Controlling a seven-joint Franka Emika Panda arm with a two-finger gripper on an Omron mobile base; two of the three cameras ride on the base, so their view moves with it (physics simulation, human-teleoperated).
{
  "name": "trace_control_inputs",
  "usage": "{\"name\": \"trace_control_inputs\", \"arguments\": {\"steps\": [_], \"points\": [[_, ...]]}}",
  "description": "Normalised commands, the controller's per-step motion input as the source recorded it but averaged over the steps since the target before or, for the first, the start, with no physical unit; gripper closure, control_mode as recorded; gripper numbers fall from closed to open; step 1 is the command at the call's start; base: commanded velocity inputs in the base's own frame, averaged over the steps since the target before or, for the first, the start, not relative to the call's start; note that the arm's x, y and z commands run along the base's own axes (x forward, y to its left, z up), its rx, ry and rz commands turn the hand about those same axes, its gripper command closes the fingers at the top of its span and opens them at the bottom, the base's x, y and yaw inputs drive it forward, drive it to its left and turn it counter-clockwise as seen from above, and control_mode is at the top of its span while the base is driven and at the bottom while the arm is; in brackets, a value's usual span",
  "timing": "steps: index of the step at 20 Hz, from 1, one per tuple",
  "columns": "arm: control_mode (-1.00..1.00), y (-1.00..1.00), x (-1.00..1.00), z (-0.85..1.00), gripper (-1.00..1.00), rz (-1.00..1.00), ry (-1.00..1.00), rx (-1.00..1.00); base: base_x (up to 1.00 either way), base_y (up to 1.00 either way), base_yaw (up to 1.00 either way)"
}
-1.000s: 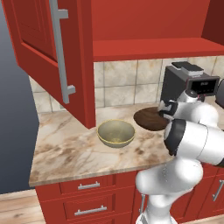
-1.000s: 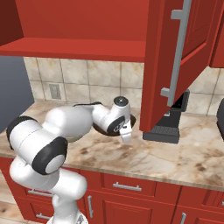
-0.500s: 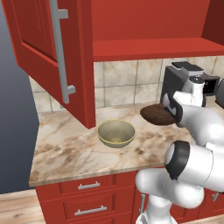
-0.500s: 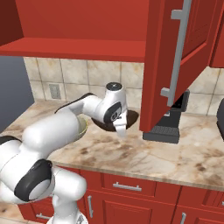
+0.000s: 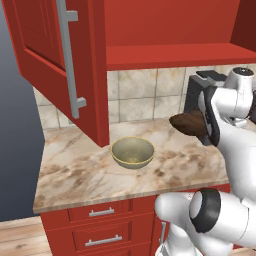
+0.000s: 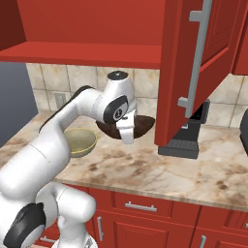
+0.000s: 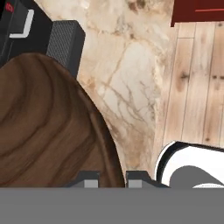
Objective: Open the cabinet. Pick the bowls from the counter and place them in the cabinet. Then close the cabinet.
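Since a second ago the arm has lifted the brown bowl [image 5: 189, 124] off the table [image 5: 75, 175] and swung it up; it now hangs in the air above the table, tilted, below the cabinet shelf [image 5: 170, 54]. The hand [image 7: 111, 178] is clamped on that bowl's rim, its two tips pinched close with the wooden wall between them, as the hand view shows. In the right base view the hand sits at the bowl's near edge, with the bowl [image 6: 127, 127] carried just left of the open cabinet door [image 6: 193, 68]. The black appliance [image 6: 186, 133] stands on the table behind and to the right of the bowl.

The tan bowl [image 5: 132, 152] rests upright on the table, left of the brown bowl and well apart from it, just right of the other open door's lower corner.

By my reading, the cabinet is already open and the step in hand is carrying the first bowl up to the shelf. The next move calls for raising the bowl above the shelf's front edge, levelling it, and pushing it inward between the two doors without clipping the right door or the shelf lip. The tan bowl and the closing remain to be done.
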Motion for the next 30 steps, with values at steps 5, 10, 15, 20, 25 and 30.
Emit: {"name": "trace_control_inputs", "arguments": {"steps": [5, 10, 15, 20, 25, 30], "points": [[-1.00, 0.00, -0.67, 0.79, 1.00, -0.07, -0.15, 0.00, 0.00, 0.00, 0.00], [-1.00, 0.00, -0.50, 0.73, 1.00, -0.07, -0.17, 0.00, 0.00, 0.00, 0.00], [-1.00, 0.00, -0.41, 0.76, 1.00, -0.08, -0.18, 0.00, 0.00, 0.00, 0.00], [-1.00, 0.00, -0.36, 0.69, 1.00, -0.07, -0.11, 0.00, 0.00, 0.00, 0.00], [-1.00, 0.00, -0.22, 0.51, 1.00, -0.05, -0.13, 0.00, 0.00, 0.00, 0.00], [-1.00, 0.00, 0.00, 0.18, 1.00, -0.03, -0.23, 0.00, 0.00, 0.00, 0.00]]}}
